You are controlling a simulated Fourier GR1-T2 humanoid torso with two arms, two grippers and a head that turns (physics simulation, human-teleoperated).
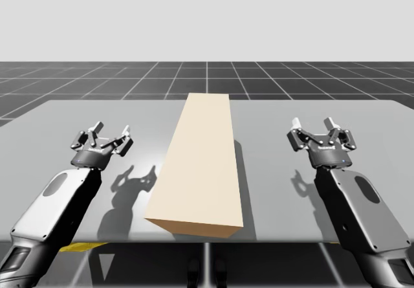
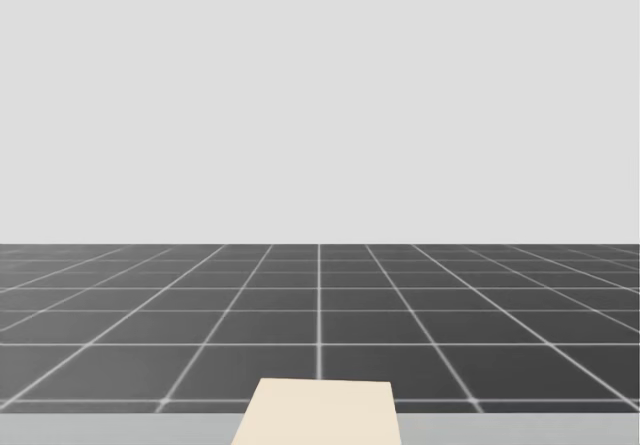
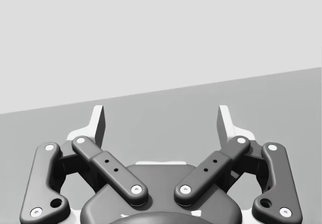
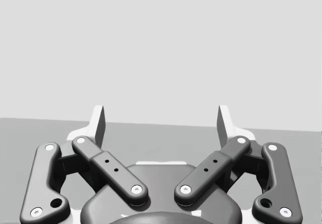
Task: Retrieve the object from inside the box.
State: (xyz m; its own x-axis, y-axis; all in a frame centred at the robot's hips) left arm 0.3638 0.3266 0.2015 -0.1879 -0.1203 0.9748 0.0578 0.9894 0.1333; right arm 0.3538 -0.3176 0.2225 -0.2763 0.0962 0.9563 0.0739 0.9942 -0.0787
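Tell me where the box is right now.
In the high view the cream box sits at the middle of the table, between my left end effector and my right end effector, touching neither.

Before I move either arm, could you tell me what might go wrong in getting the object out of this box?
The box looks closed on every face I see, no opening or object visible, so any reach would be blind. Its near end lies close to the table's front edge; a push from my left gripper or right gripper could slide it off. My head is aimed at the floor beyond, a poor guide for grasping.
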